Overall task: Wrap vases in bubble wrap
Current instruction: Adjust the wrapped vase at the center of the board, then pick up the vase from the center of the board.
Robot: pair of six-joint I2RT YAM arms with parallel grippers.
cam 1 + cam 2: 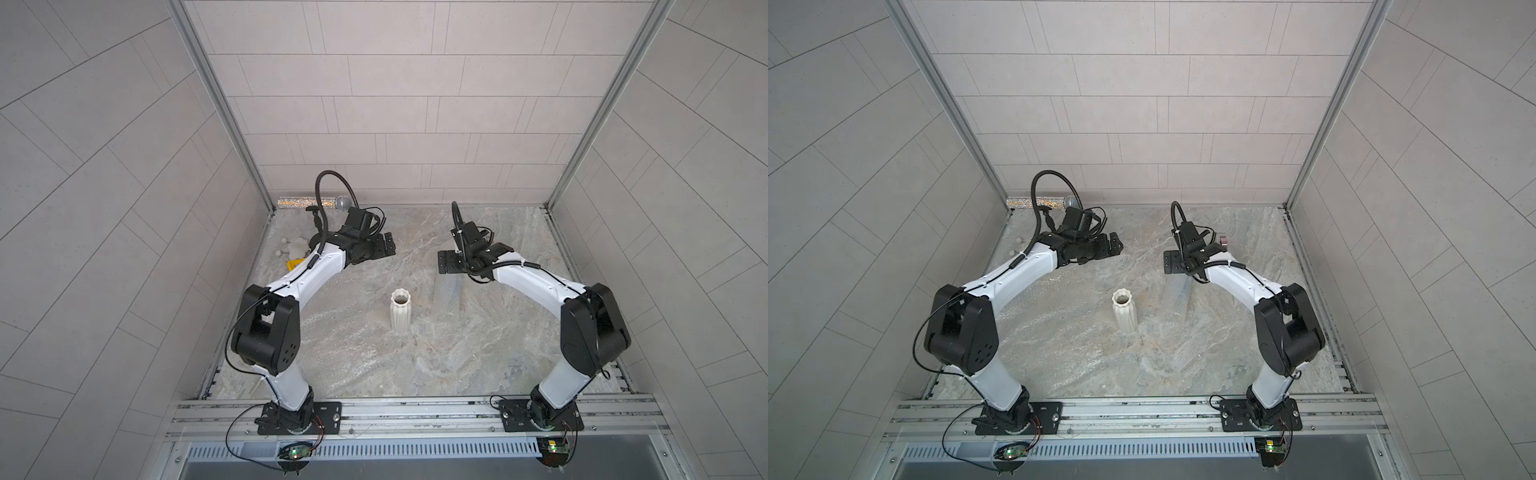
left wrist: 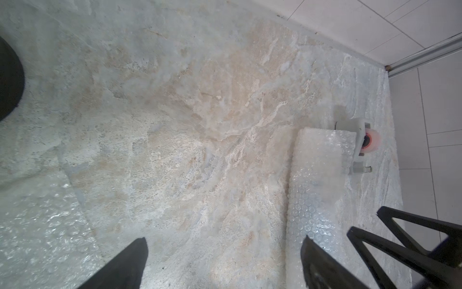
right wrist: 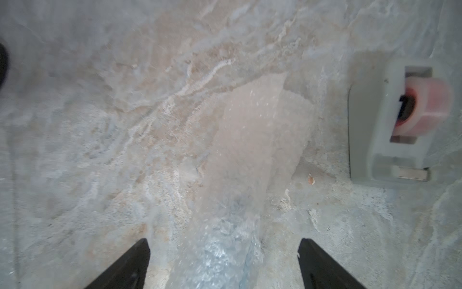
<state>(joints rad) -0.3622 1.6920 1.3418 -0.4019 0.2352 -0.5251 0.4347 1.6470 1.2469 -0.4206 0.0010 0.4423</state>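
We find the white vase (image 1: 401, 311) upright on the spread bubble wrap (image 1: 340, 345), placed, we judge, so the sheet can fold around it; beyond the vase, left gripper (image 1: 388, 245) and right gripper (image 1: 445, 262) hang spread, empty.

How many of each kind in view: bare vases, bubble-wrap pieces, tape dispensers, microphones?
White vase: 1
Bubble-wrap pieces: 2 (flat sheet, rolled bundle)
Tape dispenser: 1
Microphone: 1
Total: 5
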